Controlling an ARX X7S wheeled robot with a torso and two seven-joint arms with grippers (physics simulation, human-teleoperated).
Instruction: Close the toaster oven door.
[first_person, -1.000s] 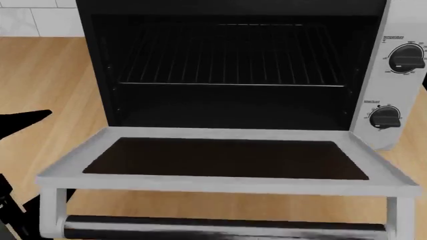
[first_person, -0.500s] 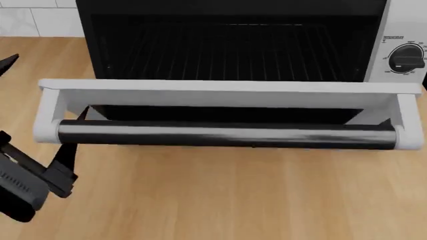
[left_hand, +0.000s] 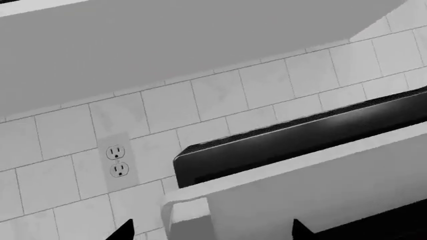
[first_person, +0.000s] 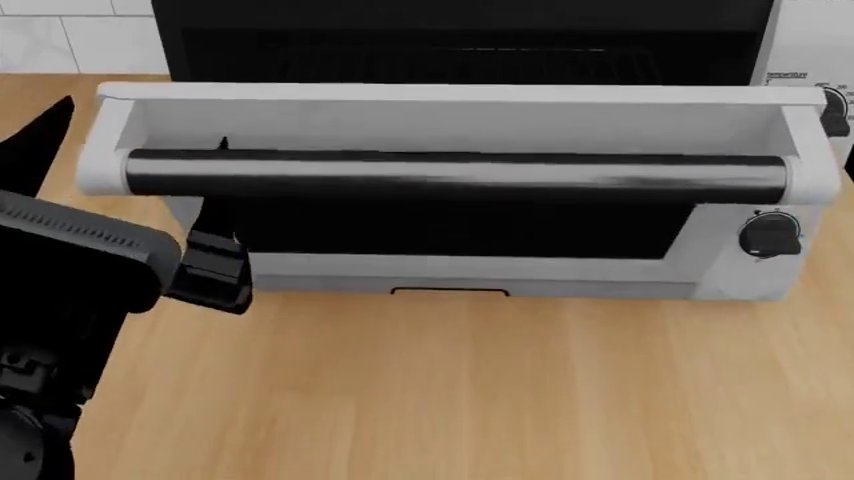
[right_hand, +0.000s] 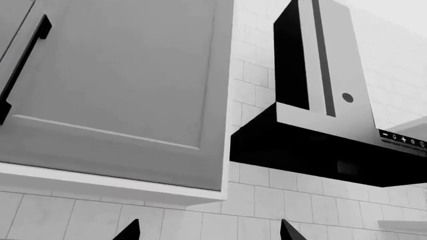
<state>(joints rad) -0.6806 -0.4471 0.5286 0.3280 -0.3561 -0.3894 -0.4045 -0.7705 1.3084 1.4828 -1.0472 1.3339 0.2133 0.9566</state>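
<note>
Head view is showing the left arm's black body filling the lower left corner, with the left gripper (first_person: 214, 262) sitting just beside the left end of the toaster oven door (first_person: 454, 115), near the underside of that raised panel; whether a fingertip is touching the door cannot be told. From that view alone the finger spacing is not readable, but the left wrist view is showing two dark fingertips (left_hand: 124, 231) standing well apart at the frame's edge, with the white corner of the door (left_hand: 280, 200) lying between them and nothing gripped. Moving rightward, the door is hanging partly raised, tilted toward the toaster oven (first_person: 747, 270) with its top edge still off the cavity, so a dark strip of the interior is showing above it. Its long black bar handle (first_person: 454, 170) is running across the front on white end brackets. Below it the wooden counter (first_person: 507, 390) is stretching across the foreground. At the far right, a black knob (first_person: 770, 236) is sitting on the oven's side panel. Right wrist view is showing the right gripper's fingertips (right_hand: 128, 231) spread apart, holding nothing, facing a grey wall cabinet (right_hand: 120, 90) and a black range hood (right_hand: 320, 145) against white tile.
</note>
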